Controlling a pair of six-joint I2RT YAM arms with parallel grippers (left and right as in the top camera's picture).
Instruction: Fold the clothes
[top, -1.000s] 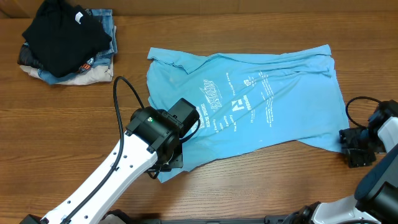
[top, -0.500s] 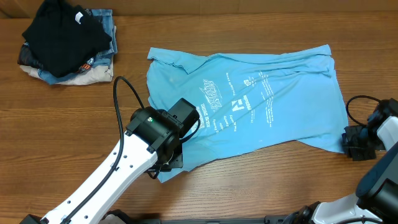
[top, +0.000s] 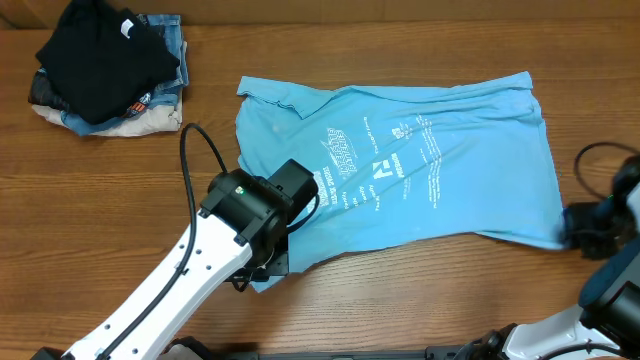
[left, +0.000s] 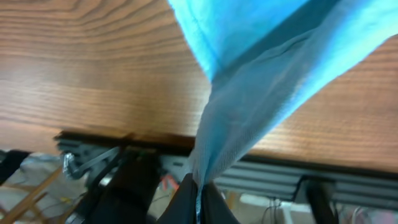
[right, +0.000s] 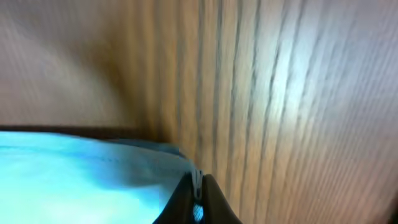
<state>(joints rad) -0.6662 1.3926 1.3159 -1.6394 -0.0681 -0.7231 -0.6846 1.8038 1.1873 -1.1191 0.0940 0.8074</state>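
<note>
A brown wooden table (top: 120, 190) with lengthwise grain fills the scene. The left pincer (left: 198, 194) is clenched on a lower corner of the light blue T-shirt (top: 450, 160). In the left wrist view the cloth narrows to a taut wedge that runs down between its two dark fingers, which are pressed together on it. The table's front edge and a dark frame show just behind them. From above, this pincer is hidden under its own black wrist housing, and the white left arm (top: 170, 290) reaches back from it toward the near-left edge. The shirt spreads away from this pincer, up and to the right, lying print side up, with the white lettering (top: 385, 165) just beyond the housing. The right pincer (right: 196, 194) is clamped on the shirt's opposite lower corner, near the table's right edge. The right wrist view is blurred, but it shows the blue hem pinched between the closed fingertips, with cloth to their left and bare wood ahead and to the right. The shirt's near hem runs across the wood between the two pincers. Well apart from both, far beyond the left one and to its left, sits a pile of folded clothes (top: 150, 118) topped by a black garment (top: 95, 60).
</note>
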